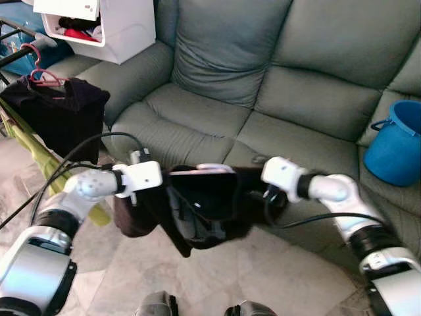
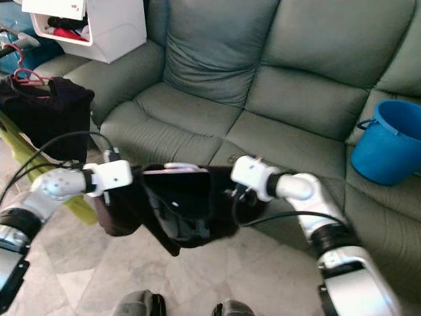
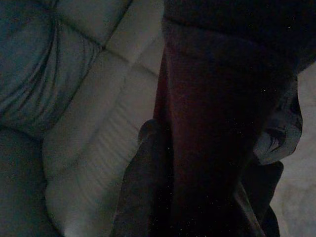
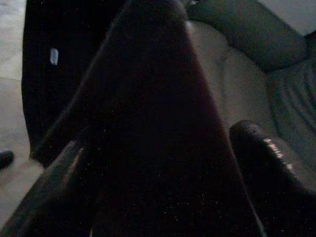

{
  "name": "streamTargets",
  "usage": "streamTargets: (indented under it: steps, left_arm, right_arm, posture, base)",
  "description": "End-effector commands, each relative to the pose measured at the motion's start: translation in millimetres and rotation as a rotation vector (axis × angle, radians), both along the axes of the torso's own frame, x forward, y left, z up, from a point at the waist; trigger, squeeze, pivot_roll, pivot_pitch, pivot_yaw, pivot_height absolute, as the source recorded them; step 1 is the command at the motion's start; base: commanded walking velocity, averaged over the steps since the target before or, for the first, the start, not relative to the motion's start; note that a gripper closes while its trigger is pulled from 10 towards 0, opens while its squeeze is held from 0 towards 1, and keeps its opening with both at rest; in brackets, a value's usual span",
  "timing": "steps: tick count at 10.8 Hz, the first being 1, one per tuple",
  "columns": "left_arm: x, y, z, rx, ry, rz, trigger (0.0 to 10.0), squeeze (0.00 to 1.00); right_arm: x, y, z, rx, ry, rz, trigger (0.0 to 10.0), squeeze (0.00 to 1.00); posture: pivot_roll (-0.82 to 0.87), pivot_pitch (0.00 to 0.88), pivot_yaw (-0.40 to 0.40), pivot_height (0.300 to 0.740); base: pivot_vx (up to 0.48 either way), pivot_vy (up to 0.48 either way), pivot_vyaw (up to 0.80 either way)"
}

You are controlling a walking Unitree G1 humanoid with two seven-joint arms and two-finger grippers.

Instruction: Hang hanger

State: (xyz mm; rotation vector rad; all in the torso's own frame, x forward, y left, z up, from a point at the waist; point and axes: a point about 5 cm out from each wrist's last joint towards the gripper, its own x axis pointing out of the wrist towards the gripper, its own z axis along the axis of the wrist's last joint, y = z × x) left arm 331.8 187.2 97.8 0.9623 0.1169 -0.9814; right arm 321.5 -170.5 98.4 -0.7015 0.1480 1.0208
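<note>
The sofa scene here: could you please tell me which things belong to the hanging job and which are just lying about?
Job: dark garment on pale pink hanger, left gripper, right gripper, black drying rack.
Lying about: blue plastic bucket, white storage box, grey-green sofa.

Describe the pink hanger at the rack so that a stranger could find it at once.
Look left of the grey-green sofa, below the white box. There a dark garment is draped over a rack, and the pink hanger sticks up from its top. Its thin pink hook is the only bright thing on that dark cloth.

home living room: green sofa (image 1: 276,85)
</note>
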Motion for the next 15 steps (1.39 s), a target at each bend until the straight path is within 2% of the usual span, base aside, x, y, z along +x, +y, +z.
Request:
streamTargets:
  steps: [1,4,6,10,15]
  left_arm:
    - [4.7,-8.6,15.8,-0.050,-0.069,-0.045,0.0,0.00]
    - [3.2,-16.8,15.2,-0.054,-0.070,-0.087,0.0,0.00]
    - [2.4,-19.1,13.7,-0.049,-0.065,-0.098,0.0,0.00]
    - [2.5,-20.2,12.5,-0.051,-0.058,-0.096,0.0,0.00]
    - [3.3,-19.4,12.9,-0.039,-0.050,-0.097,0.0,0.00]
  right_arm:
    - [4.2,2.7,5.3,0.003,0.004,0.020,0.0,0.00]
    - [-1.2,19.4,0.6,0.011,0.105,0.131,0.0,0.00]
    - [-3.6,22.1,-0.4,-0.004,0.120,0.161,0.0,0.00]
    - [-9.4,15.8,-5.5,-0.049,0.164,0.183,0.0,0.00]
    - [-9.3,8.9,-7.4,-0.089,0.137,0.154,0.0,0.00]
  posture:
    - [-0.08,0.000,-0.032,0.740]
    - [-0.08,0.000,-0.033,0.740]
    - [-0.08,0.000,-0.034,0.740]
    - [-0.08,0.000,-0.038,0.740]
    - [-0.08,0.000,-0.037,0.740]
  base:
    - [0.000,0.000,0.00]
    - [0.000,0.000,0.00]
    - [0.000,0.000,0.00]
    - [0.000,0.000,0.00]
    - [0.000,0.000,0.00]
